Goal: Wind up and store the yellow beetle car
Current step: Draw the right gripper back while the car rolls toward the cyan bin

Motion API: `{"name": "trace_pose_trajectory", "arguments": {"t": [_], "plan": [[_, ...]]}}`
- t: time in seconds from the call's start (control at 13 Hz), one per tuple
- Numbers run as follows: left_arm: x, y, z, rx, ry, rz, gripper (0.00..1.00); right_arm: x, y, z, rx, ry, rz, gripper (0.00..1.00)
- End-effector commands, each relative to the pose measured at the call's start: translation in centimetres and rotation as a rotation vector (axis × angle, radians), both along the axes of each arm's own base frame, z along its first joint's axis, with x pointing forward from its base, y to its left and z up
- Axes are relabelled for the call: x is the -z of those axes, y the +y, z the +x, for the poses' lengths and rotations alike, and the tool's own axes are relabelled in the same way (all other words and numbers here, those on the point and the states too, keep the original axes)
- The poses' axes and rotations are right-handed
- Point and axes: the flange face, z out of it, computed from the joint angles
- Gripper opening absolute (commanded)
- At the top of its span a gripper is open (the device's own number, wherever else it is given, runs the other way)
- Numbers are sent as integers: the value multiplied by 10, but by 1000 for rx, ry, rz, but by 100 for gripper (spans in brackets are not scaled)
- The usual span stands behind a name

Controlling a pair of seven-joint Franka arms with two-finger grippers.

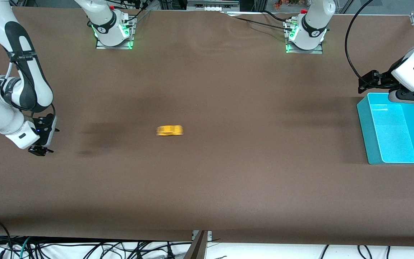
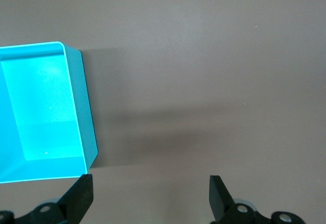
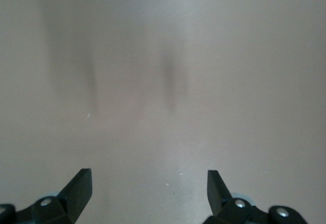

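Rounded yellow car [image 1: 170,130] alone mid-tabletop [image 1: 207,180], blurred.
Matte brown cloth covers the tabletop; glossy teal rectangular bin [image 1: 397,129] sits under the left tool [image 2: 150,196], fingers apart; right tool [image 3: 149,191], also apart, hangs at its end.

Robot lab: bolted arm bases [image 1: 113,34], loose cables [image 1: 120,248].
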Motion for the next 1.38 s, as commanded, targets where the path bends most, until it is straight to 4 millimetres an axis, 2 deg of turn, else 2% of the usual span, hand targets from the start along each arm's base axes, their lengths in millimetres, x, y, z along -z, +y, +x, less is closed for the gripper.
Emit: {"name": "trace_pose_trajectory", "arguments": {"t": [0.0,0.31,0.46,0.69,0.92,1.08,1.15,1.31], "plan": [[-6,1,3,-13,6,2,100,-34,40,0,172,2,8,100],[-6,1,3,-13,6,2,100,-63,90,7,463,40,11,100],[-6,1,3,-13,6,2,100,-80,104,10,708,90,-8,100],[-6,1,3,-13,6,2,100,-118,133,14,1029,143,-42,100],[-4,4,3,-7,10,2,100,-165,133,5,1231,183,-86,100],[6,10,7,26,29,-3,100,-205,131,5,1227,174,-78,100],[14,12,10,103,47,-13,100,-225,130,7,1229,153,-62,100],[33,33,17,305,84,-48,100,-246,130,4,1224,109,-57,100]]}}
